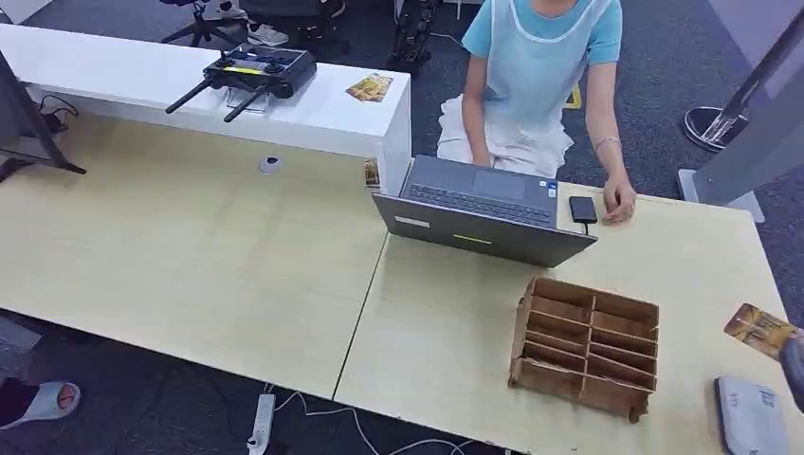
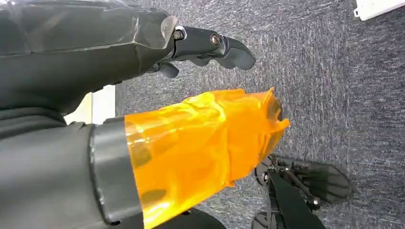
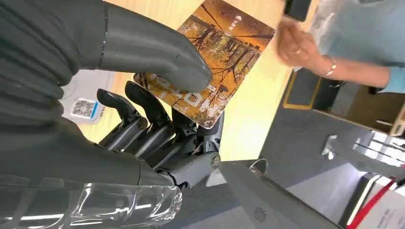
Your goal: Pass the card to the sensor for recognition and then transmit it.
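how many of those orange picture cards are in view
3, maybe more hidden: one card pinched in the right hand, one on the white counter, one at the counter's foot beside the laptop.

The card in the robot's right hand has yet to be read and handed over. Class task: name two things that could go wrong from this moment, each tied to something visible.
1. The right hand pinches the card near one end only, so it might slip or twist on the way to the sensor.
2. The wooden organizer stands close beside the sensor; a sweep toward the person's hand could clip it.
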Robot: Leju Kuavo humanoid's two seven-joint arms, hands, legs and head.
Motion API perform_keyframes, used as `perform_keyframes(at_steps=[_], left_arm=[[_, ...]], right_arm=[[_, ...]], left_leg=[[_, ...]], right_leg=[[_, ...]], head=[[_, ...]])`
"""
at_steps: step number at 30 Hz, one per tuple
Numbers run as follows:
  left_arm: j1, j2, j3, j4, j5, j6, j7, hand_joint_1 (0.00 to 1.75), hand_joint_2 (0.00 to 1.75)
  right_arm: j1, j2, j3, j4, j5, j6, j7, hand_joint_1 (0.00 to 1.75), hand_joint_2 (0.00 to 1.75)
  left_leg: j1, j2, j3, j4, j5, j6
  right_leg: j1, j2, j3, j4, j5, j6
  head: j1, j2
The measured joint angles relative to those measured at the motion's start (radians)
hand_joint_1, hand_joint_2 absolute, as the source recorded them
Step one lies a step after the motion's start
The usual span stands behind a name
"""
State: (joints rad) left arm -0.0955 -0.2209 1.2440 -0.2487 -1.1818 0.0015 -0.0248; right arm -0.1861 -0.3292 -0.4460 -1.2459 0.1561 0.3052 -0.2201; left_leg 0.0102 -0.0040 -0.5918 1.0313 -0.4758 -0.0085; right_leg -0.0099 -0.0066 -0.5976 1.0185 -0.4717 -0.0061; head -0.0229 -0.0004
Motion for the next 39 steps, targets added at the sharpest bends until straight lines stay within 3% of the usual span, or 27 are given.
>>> perform_keyframes(at_steps=[29,39], left_arm=[[-0.001,0.004,0.000,0.000,-0.012,-0.003,0.003,0.00,0.00],[0.000,0.005,0.000,0.000,-0.016,-0.003,0.004,0.00,0.00]], right_arm=[[-0.056,-0.067,-0.076,0.231,0.131,-0.040,0.021,1.75,1.75],[-0.040,-0.078,-0.123,0.274,0.095,0.008,0.006,1.75,1.75]], left_leg=[[0.000,0.000,0.000,0.000,0.000,0.000],[0.000,0.000,0.000,0.000,0.000,0.000]], right_leg=[[0.000,0.000,0.000,0.000,0.000,0.000],[0.000,0.000,0.000,0.000,0.000,0.000]], head=[[0.000,0.000],[0.000,0.000]])
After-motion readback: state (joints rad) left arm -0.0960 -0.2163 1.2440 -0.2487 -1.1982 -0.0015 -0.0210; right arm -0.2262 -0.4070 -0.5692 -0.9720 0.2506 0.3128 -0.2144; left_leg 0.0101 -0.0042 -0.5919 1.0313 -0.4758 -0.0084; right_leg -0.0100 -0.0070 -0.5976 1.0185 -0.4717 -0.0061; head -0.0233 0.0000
